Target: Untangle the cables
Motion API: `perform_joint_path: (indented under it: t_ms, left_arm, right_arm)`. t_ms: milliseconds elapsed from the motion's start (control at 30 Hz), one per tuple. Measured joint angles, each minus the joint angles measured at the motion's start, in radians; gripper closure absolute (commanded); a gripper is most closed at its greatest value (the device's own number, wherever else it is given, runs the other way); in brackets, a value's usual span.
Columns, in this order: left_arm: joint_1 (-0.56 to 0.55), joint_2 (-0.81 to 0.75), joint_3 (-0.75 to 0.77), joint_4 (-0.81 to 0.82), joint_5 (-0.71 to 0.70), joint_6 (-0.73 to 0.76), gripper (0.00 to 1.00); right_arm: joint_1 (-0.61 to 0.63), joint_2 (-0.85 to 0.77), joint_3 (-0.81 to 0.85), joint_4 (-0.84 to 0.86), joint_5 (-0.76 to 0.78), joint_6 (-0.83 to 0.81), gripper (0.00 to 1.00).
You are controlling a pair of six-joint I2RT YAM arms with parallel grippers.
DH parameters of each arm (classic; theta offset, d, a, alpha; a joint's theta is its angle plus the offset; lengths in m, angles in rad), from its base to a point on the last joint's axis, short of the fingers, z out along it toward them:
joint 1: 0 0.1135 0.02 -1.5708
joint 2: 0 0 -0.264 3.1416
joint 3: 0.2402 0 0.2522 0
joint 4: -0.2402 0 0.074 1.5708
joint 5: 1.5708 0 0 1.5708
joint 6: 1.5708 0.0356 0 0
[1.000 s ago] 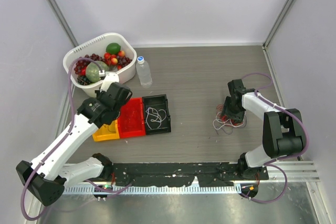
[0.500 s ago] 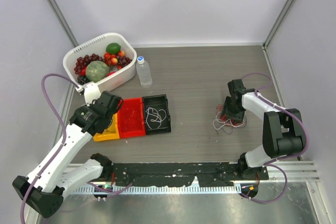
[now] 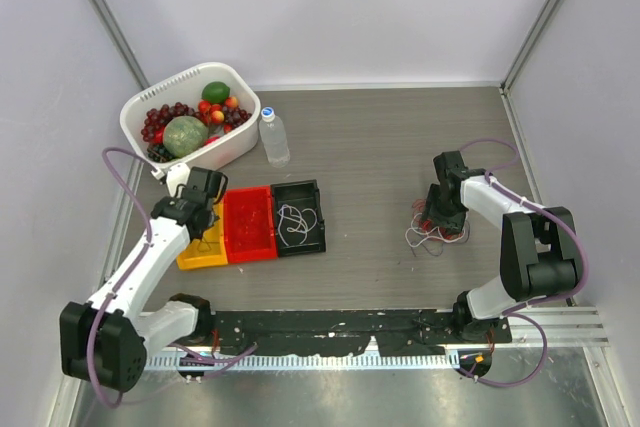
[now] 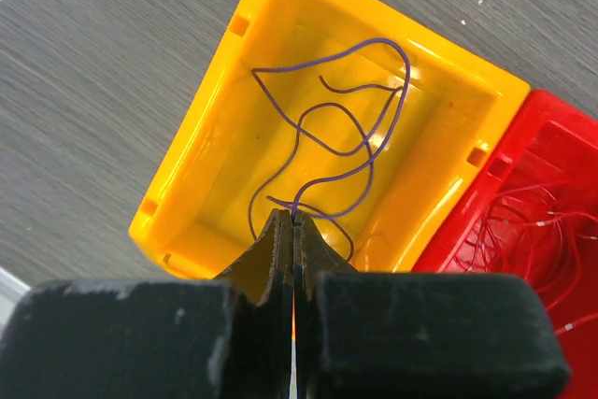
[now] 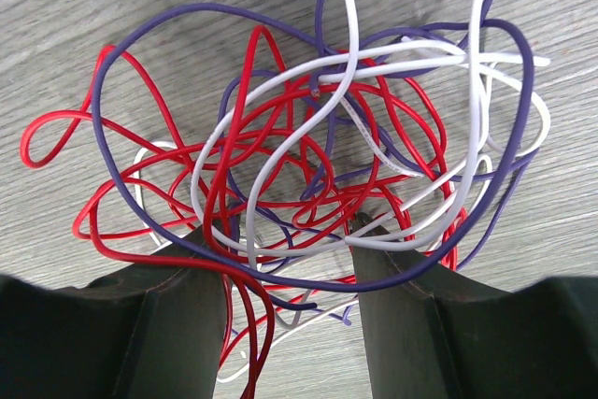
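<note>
My left gripper (image 3: 203, 212) hangs over the yellow bin (image 3: 198, 253) and is shut on a thin purple cable (image 4: 381, 40), whose loops lie in the bin (image 4: 243, 137). The red bin (image 3: 250, 227) holds thin red cables (image 4: 533, 221). The black bin (image 3: 300, 217) holds a white cable (image 3: 293, 221). My right gripper (image 3: 437, 217) is open and points down into a tangle of red, white and purple cables (image 3: 432, 231) on the table. In the right wrist view the tangle (image 5: 318, 137) lies across both fingers (image 5: 168, 324), with several strands between the jaws (image 5: 285, 240).
A white basket (image 3: 240, 137) of fruit stands at the back left, with a water bottle (image 3: 273, 137) beside it. The three bins sit side by side left of centre. Grey walls close the left, back and right.
My left arm has moved down, away from the basket, and its gripper now sits over the yellow bin. The right arm and the tangle have not moved.
</note>
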Motion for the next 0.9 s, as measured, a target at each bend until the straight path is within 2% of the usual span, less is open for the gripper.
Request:
perform_joint_path:
  t_ms: [233,367,433,533,633,733,900]
  left_arm:
    - [0.139,0.111,-0.038,0.104,0.114,0.045,1.00]
    - [0.143,0.119,-0.036,0.101,0.153,0.043,0.48]
    - [0.144,0.101,-0.029,0.087,0.168,0.043,0.37]
    - [0.144,0.037,-0.007,0.048,0.193,0.025,0.29]
    - [0.144,-0.042,0.043,0.006,0.219,0.022,0.23]
    - [0.144,-0.105,0.101,-0.012,0.252,0.026,0.24]
    - [0.144,-0.187,0.150,0.052,0.388,0.033,0.35]
  right_arm:
    - [0.002,0.000,0.000,0.000,0.000,-0.004,0.44]
    - [0.008,0.000,0.000,0.000,0.001,-0.011,0.44]
    - [0.011,0.000,0.000,0.000,0.002,-0.015,0.43]
    - [0.019,0.000,0.000,0.003,-0.014,-0.015,0.43]
    - [0.030,0.002,-0.001,0.013,-0.046,-0.016,0.43]
    - [0.034,0.002,-0.001,0.018,-0.063,-0.018,0.43]
    - [0.053,0.001,0.000,0.026,-0.103,-0.027,0.43]
